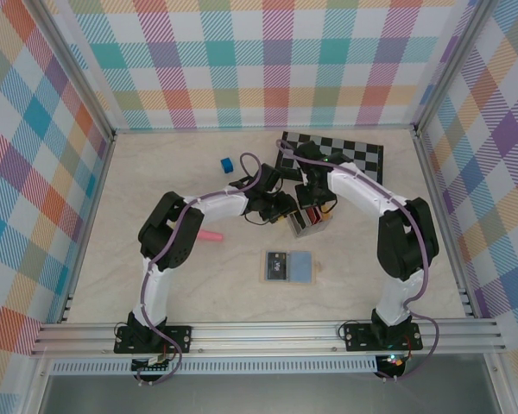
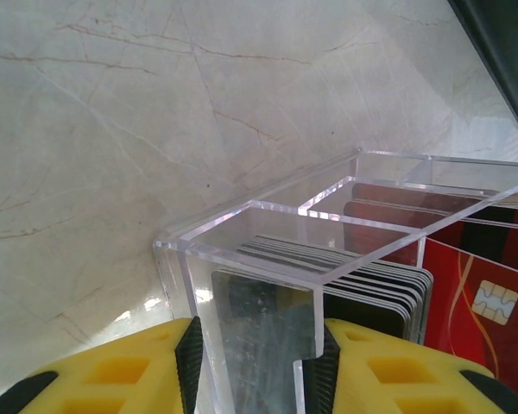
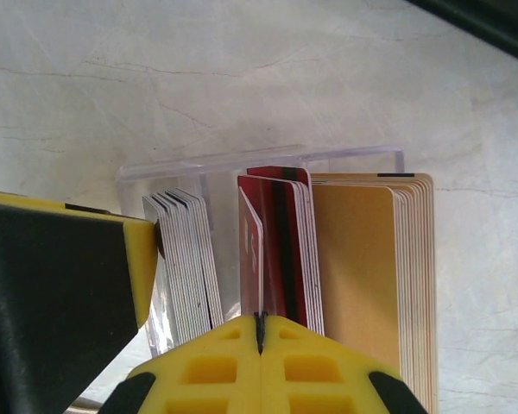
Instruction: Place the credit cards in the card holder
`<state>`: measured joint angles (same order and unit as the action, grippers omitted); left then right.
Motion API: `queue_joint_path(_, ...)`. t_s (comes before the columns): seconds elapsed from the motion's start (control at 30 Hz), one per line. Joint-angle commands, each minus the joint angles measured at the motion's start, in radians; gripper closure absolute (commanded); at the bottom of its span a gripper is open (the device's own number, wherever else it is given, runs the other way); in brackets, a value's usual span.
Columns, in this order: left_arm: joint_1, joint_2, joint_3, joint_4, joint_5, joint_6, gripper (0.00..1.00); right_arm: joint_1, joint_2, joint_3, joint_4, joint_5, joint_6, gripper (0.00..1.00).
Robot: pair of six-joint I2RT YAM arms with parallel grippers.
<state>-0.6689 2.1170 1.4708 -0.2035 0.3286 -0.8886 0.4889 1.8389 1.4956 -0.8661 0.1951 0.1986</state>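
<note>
A clear plastic case point(image 1: 309, 221) stands mid-table with the credit cards upright in its compartments. My left gripper point(image 2: 257, 345) is part open around the case's end compartment point(image 2: 268, 233), one pad on each side of it. Behind that wall stand dark-edged pale cards point(image 2: 371, 289) and red cards point(image 2: 475, 285). My right gripper point(image 3: 260, 321) is shut on the top edge of one red card point(image 3: 252, 246), which leans away from the red stack point(image 3: 289, 241). Pale cards point(image 3: 186, 259) and gold cards point(image 3: 363, 276) flank it. The card holder point(image 1: 289, 266) lies open and flat nearer the arm bases.
A black-and-white checkered board point(image 1: 337, 155) lies at the back right. A blue cube point(image 1: 227, 164) sits behind the left arm and a pink object point(image 1: 210, 235) lies beside it. Plaid walls enclose the table, and a metal rail point(image 1: 268, 332) runs along its near edge.
</note>
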Motion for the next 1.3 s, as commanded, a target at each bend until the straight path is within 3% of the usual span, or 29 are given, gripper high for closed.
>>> queue_joint_path(0.0, 0.006, -0.017, -0.038, -0.082, -0.021, 0.017, 0.6, -0.017, -0.005, -0.008, -0.015, -0.077, 0.046, 0.95)
queue_joint_path(0.37, 0.006, -0.009, -0.038, -0.083, -0.016, 0.011, 0.6, -0.035, 0.065, -0.018, -0.002, -0.206, 0.073, 0.88)
queue_joint_path(0.73, 0.007, -0.005, -0.037, -0.083, -0.013, 0.01, 0.6, -0.038, 0.088, -0.012, -0.008, -0.208, 0.09, 0.79)
queue_joint_path(0.83, 0.007, -0.005, -0.038, -0.083, -0.014, 0.008, 0.6, -0.041, 0.075, -0.014, -0.012, -0.202, 0.099, 0.86)
queue_joint_path(1.03, 0.007, -0.006, -0.039, -0.083, -0.014, 0.008, 0.6, -0.077, 0.019, -0.04, 0.021, -0.343, 0.115, 0.86)
queue_joint_path(1.27, 0.006, -0.009, -0.044, -0.083, -0.013, 0.005, 0.6, -0.085, 0.027, -0.047, 0.022, -0.381, 0.124, 0.84)
